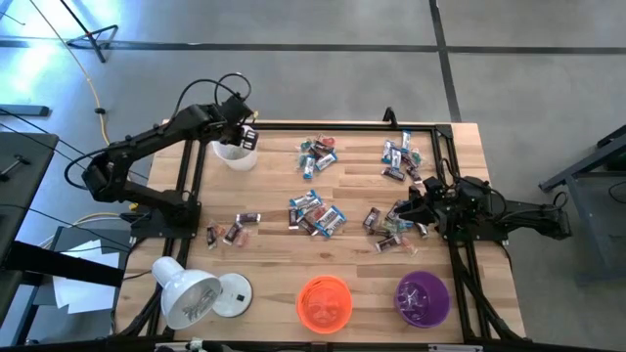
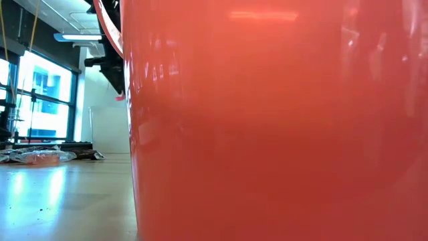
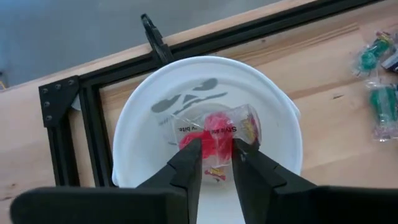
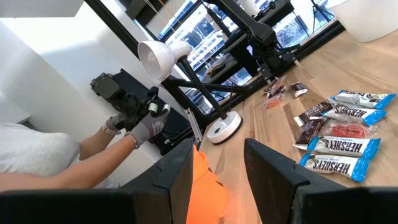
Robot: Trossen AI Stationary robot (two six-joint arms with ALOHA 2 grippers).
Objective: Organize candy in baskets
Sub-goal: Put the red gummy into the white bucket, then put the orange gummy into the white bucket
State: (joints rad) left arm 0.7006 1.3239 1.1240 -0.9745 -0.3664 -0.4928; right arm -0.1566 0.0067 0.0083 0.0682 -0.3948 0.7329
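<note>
Sorting is barely beginning. The left end effector point(image 3: 217, 163) is hovering over the white basket point(image 3: 273, 112), its fingers parting around a red-wrapped candy point(image 3: 217, 132) that is dropping inside. Most candy point(image 1: 315, 213) is lying scattered across the surface point(image 1: 274, 186). The orange basket point(image 1: 324, 302) and purple basket point(image 1: 423, 297) are looking nearly empty. The right end effector point(image 1: 411, 210) is waiting spread by the right-hand pile. A lamp point(image 1: 191, 293) is standing beside the orange basket.
</note>
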